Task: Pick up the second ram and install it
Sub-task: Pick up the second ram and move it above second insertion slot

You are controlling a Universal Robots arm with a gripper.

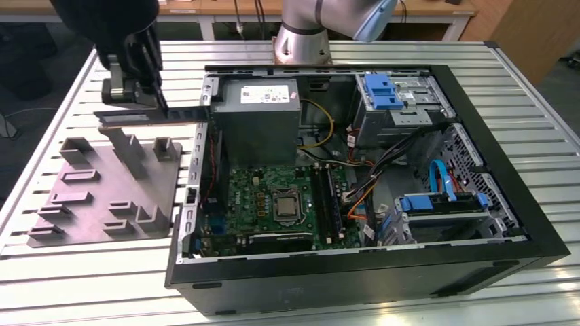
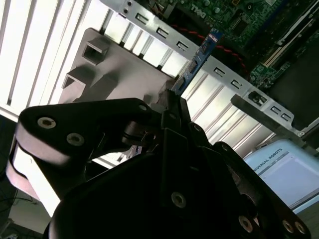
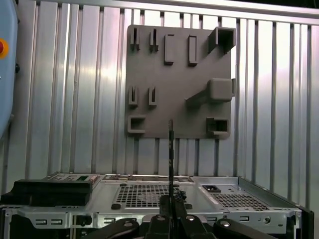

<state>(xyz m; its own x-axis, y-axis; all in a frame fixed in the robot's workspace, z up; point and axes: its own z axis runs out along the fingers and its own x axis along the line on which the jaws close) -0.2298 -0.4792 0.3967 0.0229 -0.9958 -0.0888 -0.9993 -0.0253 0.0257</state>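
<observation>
Dark second ram (image 1: 154,117) sits clamped by its flat faces in the tool (image 1: 136,105), above the grey fixture (image 1: 91,197) beside the open case (image 1: 507,170). That grip likely leaves its long edge free for a slot.

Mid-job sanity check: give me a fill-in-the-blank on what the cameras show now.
1. The gripper is ____ on the second ram.
2. The second ram is held ____ the computer case, not in a slot.
3. The fixture plate beside the computer case is coloured ____.
Missing words: shut; outside; grey.
</observation>
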